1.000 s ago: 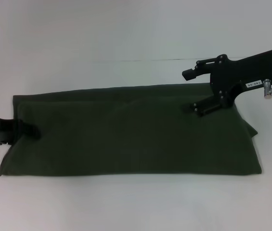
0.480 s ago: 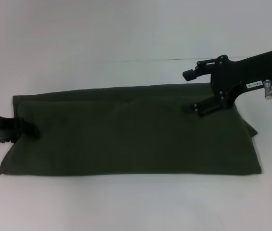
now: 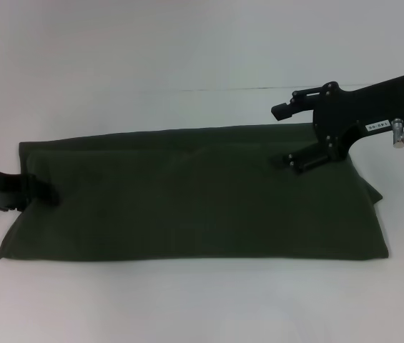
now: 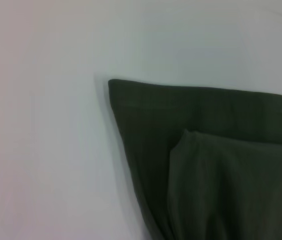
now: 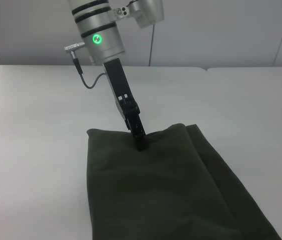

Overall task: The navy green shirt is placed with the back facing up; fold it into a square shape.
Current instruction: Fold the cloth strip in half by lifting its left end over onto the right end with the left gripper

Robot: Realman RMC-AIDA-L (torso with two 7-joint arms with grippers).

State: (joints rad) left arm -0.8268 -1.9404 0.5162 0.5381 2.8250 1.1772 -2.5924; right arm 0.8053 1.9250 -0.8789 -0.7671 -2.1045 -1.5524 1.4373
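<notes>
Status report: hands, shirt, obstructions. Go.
Left hand down at the shirt's left edge. Right hand open over its far right corner, lower finger well above the cloth. Navy green shirt flat, folded to a long band, not yet square. Nothing in the way.

1. I saw the navy green shirt [image 3: 194,193] as a plain dark olive, with no print or pattern anywhere on it.
2. The table [image 3: 187,50] under it was plain white.
3. My right gripper [image 3: 285,136] was black, with a silver wrist ring behind it.
4. My left gripper [image 5: 140,140] was black too, and a small green light glowed on its silver wrist.
</notes>
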